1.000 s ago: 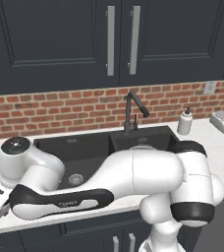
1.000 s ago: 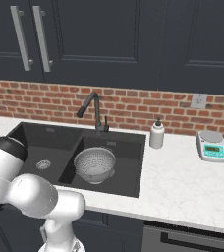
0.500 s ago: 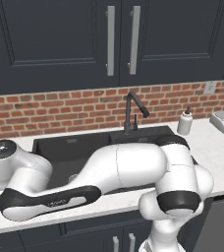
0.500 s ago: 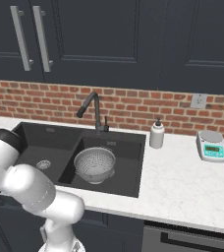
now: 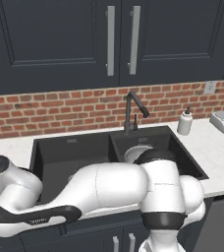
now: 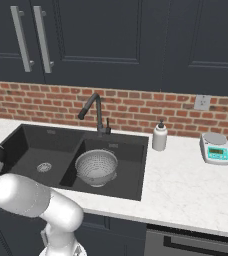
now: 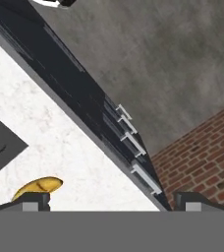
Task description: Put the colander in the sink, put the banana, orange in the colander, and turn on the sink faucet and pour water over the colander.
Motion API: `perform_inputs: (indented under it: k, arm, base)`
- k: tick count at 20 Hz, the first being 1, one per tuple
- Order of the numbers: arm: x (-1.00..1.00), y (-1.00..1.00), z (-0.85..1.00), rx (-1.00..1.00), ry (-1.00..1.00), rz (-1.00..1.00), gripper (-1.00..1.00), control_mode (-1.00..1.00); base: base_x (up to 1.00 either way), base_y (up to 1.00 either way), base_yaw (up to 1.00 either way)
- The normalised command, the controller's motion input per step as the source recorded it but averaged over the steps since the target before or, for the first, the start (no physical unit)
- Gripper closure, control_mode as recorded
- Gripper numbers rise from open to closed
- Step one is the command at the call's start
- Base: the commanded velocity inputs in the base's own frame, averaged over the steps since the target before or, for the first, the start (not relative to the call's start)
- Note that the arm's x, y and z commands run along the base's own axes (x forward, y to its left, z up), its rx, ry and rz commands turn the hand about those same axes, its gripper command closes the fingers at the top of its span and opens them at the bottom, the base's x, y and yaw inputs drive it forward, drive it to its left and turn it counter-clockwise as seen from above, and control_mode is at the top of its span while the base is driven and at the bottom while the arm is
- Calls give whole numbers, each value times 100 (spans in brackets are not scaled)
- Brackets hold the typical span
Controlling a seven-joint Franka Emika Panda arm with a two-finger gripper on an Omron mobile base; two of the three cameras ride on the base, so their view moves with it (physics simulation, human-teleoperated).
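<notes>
The colander sits in the right bowl of the black sink, near the middle of the right base view. Nothing is in it. In the left base view just its rim peeks out above the arm, in the middle of the frame. The left bowl has a round silver drain and nothing else in it.

The sink faucet stands behind the sink, between the two bowls, with its head pointing to the left of the frame. No water comes out of it. A white soap bottle stands on the counter just right of the sink, and a small scale sits farther right.

In the hand view, the banana lies on the white counter at the lower left of the frame, just beside the left fingertip. The gripper has its two tips far apart, and nothing is between them.

Since half a second ago, the arm has swung farther left and lower in both base views. The colander, faucet and bottle have stayed where they were.
</notes>
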Motion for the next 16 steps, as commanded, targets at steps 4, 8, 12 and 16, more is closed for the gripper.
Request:
perform_inputs:
  k: [4,8,12,16]
  arm:
    - [4,29,-11,1,0,-1,-100,-100]
    - [13,37,-6,0,0,0,-100,-100]
    - [3,22,-24,0,0,0,-100,-100]
    - [0,10,-29,1,0,0,-100,-100]
  base:
    - [0,0,0]
    - [0,0,0]
    - [0,0,0]
    - [0,0,0]
